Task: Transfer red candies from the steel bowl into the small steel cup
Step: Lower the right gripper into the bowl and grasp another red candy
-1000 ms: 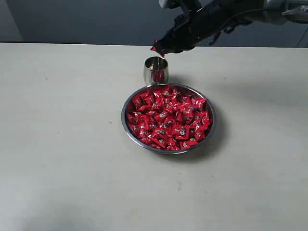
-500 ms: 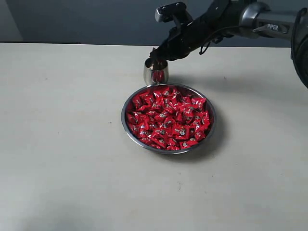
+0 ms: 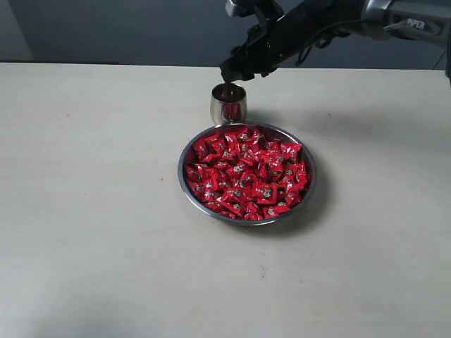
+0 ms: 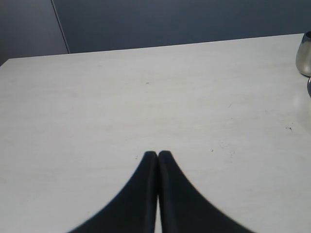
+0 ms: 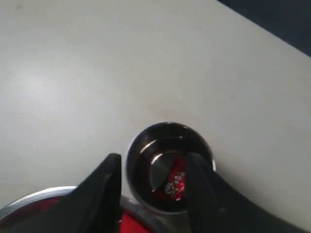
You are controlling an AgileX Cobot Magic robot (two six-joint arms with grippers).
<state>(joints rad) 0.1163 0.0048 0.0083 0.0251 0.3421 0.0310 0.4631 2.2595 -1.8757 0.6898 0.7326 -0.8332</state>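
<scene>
Pale tabletop (image 3: 91, 211) under a dark wall. The left gripper (image 4: 158, 155) has its jaws pressed together, empty. The right gripper (image 3: 235, 72) hangs over the small steel cup (image 3: 228, 103), jaws spread. The steel bowl (image 3: 181, 176) beside the cup holds red candies (image 3: 246, 172); one lies inside the cup.

A wide bench (image 3: 99, 232) with a pale, cream-coloured matt top fills nearly the whole scene, its surface faintly streaked and dotted with a few tiny dark specks. Along its far edge stands a dark blue-grey wall (image 3: 127, 28), with a lighter grey panel (image 3: 8, 28) at the far left. The light is soft and even, leaving only faint shadows on the bench.
</scene>
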